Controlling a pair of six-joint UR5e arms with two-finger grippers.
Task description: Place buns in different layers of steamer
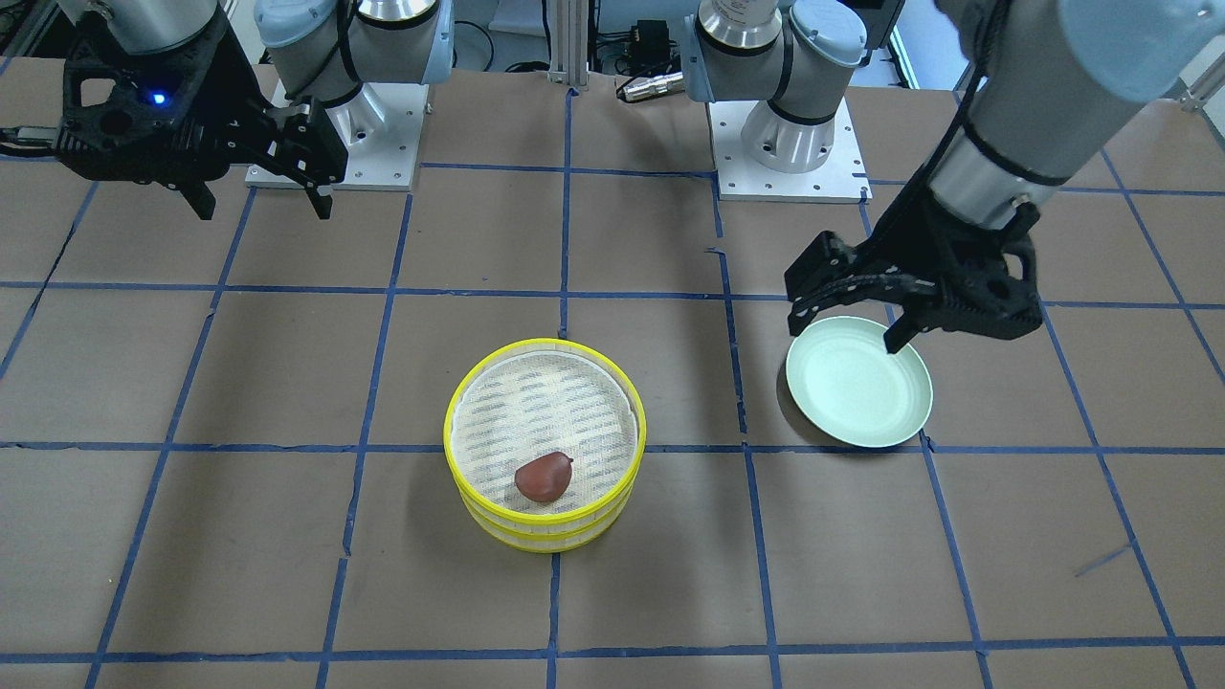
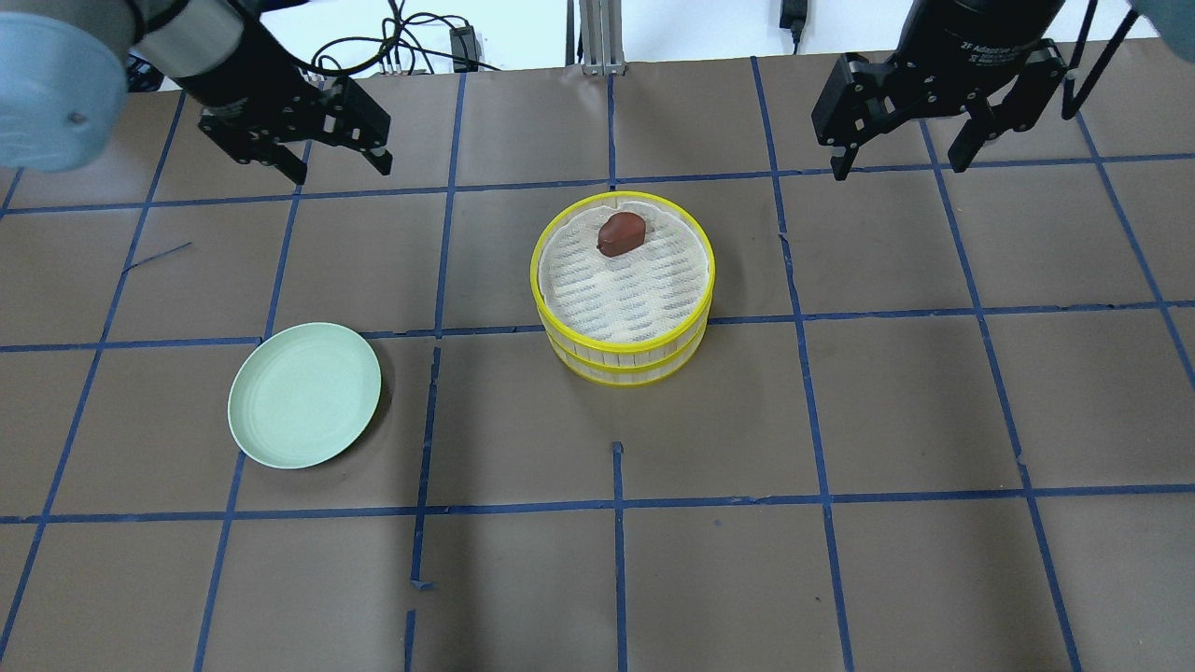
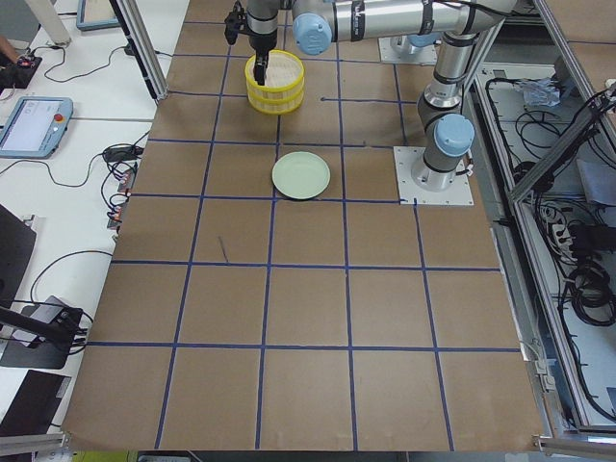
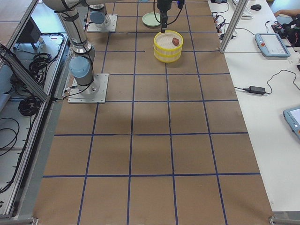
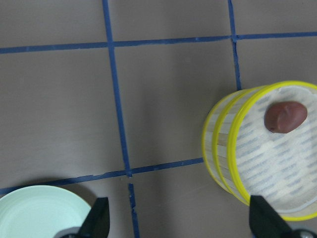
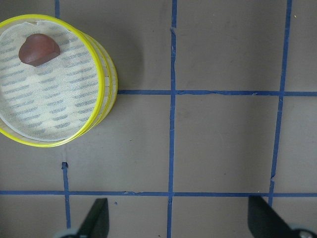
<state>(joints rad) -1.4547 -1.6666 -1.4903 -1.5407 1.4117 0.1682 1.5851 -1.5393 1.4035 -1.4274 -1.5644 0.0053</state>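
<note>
Yellow-rimmed round mesh steamer (image 2: 624, 347) stood stacked; dark reddish-brown bun (image 2: 621, 232) lay on top layer (image 2: 644, 289), near rim; white bun unseen. Left gripper (image 2: 343, 172), right gripper (image 2: 899, 168) hung agape, empty. Your risk: lower layer (image 2: 625, 370) unverified; unstacking might spill bun

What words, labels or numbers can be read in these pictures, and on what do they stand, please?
"2F Adaptive": white print on the body of the right gripper, overhead view; the rest of that line is blurred.
The handheld screen in the left side view: too small to read.
No text on the steamer, the bun or the plate.
</note>
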